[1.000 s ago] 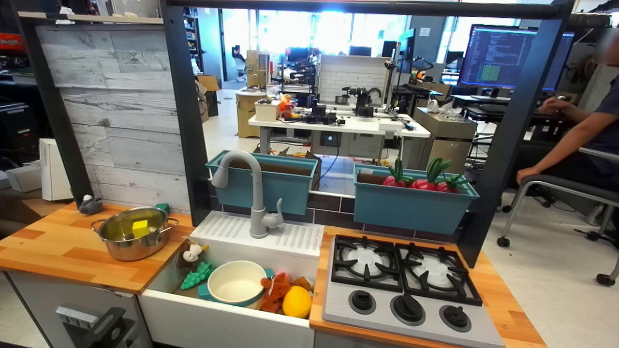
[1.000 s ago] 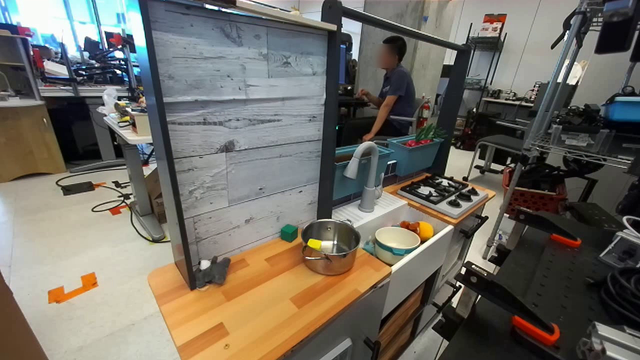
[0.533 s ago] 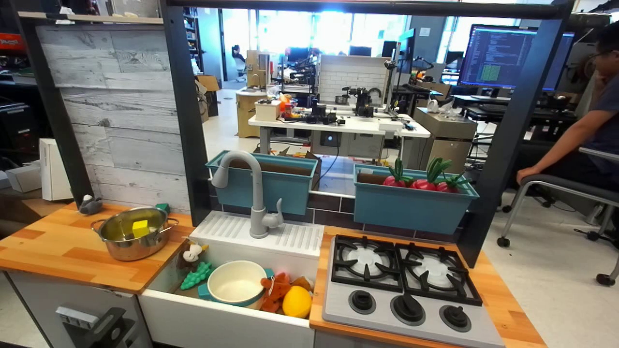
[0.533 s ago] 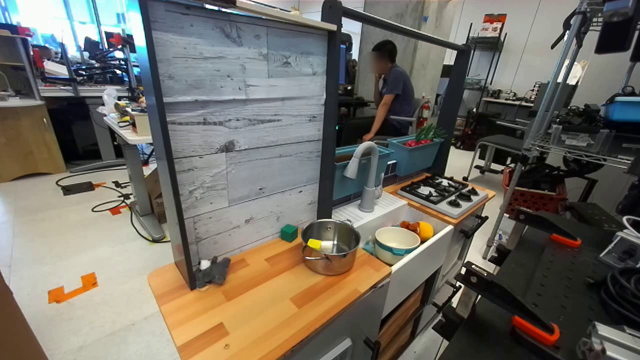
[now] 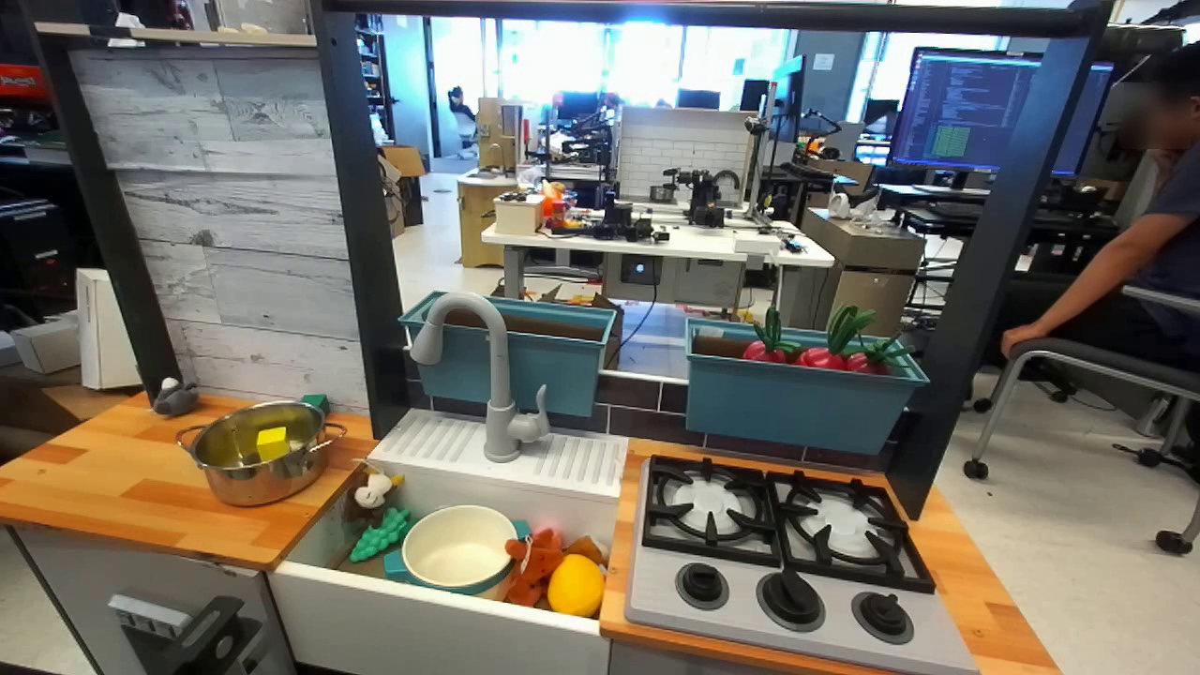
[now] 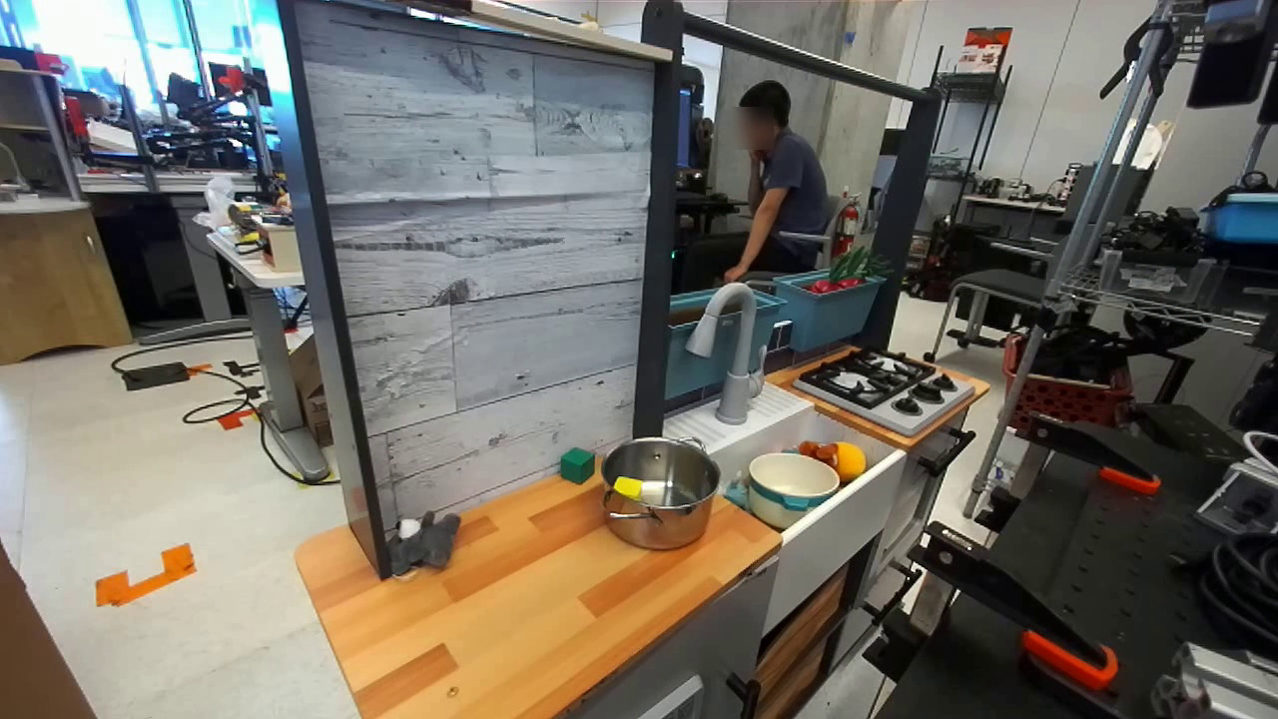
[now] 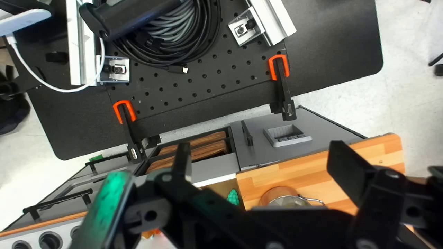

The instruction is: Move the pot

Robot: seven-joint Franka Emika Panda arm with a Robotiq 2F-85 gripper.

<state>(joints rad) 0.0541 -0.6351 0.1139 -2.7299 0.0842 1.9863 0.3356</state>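
Fingers spread wide on the gripper, with the pot at the bottom of the wrist view.

Only part of the pot shows there, framed between the fingers and cut off below by the gripper's dark body; a black perforated table fills the upper part of that frame. In both exterior views the pot stands upright on the wooden counter, just beside the sink, with a yellow block inside. Near the lower middle of an exterior view, a green block sits just left of the pot, and a gray plush toy lies farther left. A cream bowl rests in the sink.
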